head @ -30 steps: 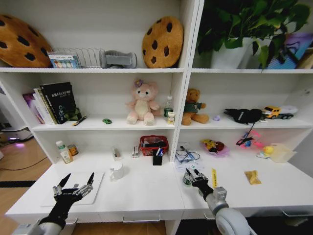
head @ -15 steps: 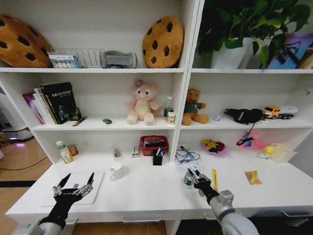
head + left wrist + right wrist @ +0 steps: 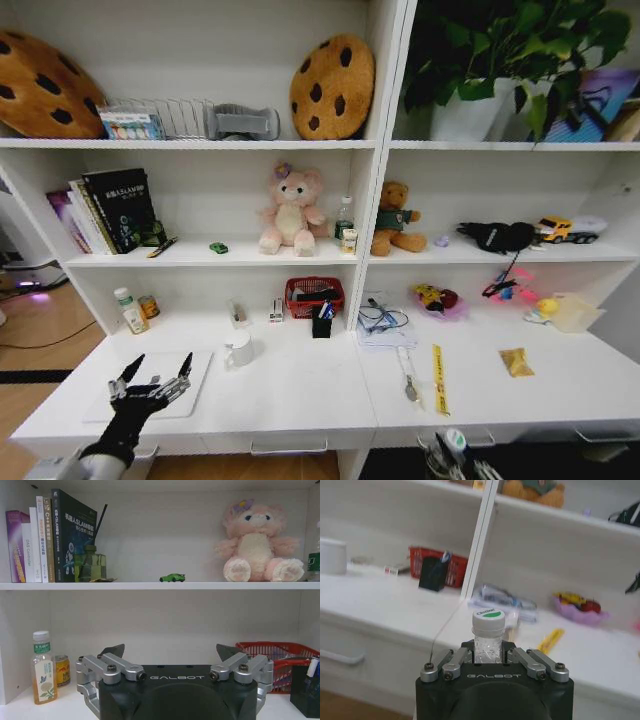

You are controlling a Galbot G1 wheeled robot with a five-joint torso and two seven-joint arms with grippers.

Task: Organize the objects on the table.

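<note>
Fingers of the right hand (image 3: 489,656) are clamped on the small jar (image 3: 488,635), gripping its clear body just below the white cap with the green mark; the jar stands upright between them. In the head view this hand sits at the very bottom of the frame, below the front edge of the surface (image 3: 300,400), with the jar's cap (image 3: 456,437) just visible, so the jar is off the surface and in front of it. The jar looks light and rigid, likely smooth-walled plastic or glass, so it could slip or twist; a hold low on the body under the cap, as now, seems sound.

Over the left front of the surface, the left hand (image 3: 151,385) hovers with its fingers spread apart and holding nothing, above a flat pale board (image 3: 190,375).

Farther in, a white mug (image 3: 239,349) stands near the middle, and a pen-like tool (image 3: 408,375) lies beside a yellow ruler (image 3: 437,378) on the right part of the surface. Behind them sit a red basket (image 3: 314,295) and a black pen holder (image 3: 322,322). On the shelf above, a tiny green toy car (image 3: 172,577) rests near a pink plush toy (image 3: 257,542).
</note>
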